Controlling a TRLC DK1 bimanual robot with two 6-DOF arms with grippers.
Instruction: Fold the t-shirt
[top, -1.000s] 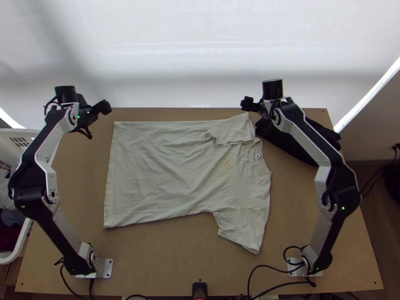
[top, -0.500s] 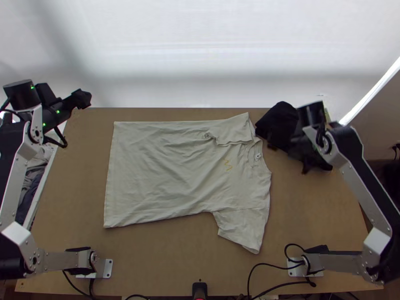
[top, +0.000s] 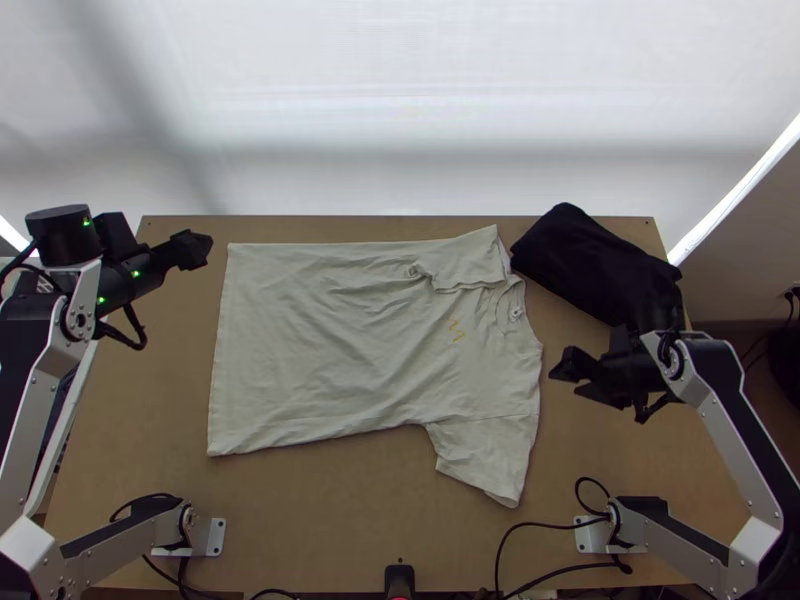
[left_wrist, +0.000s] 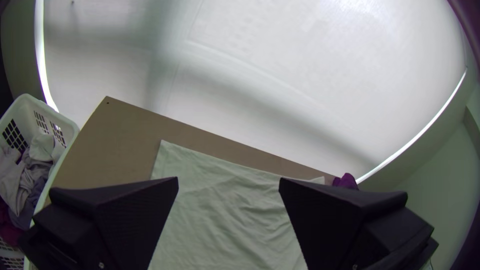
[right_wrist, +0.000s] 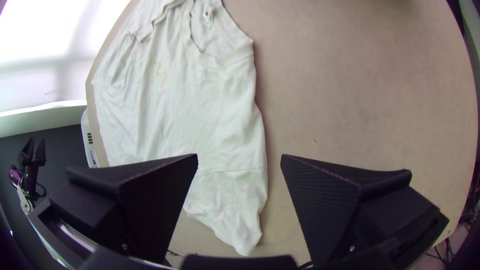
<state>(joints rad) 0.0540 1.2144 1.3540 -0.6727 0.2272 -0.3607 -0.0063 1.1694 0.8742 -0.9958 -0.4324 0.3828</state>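
Finding the t-shirt (top: 390, 370) lying spread on the middle of the desk (top: 300, 510), far sleeve (top: 468, 265) turned inward. Holding the left hand (top: 208, 249) wide near the desk's far left corner (top: 152, 228), the right hand (top: 567, 380) wide above its right side (top: 600, 450). Probably preparing to tuck the near sleeve (top: 485, 447): pinching low at the cuff (top: 480, 483), laying it flat without dragging the body (top: 310, 350).

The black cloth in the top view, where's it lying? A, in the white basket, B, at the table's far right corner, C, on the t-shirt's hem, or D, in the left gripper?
B: the black cloth lies on the table's far right corner, beside the t-shirt.
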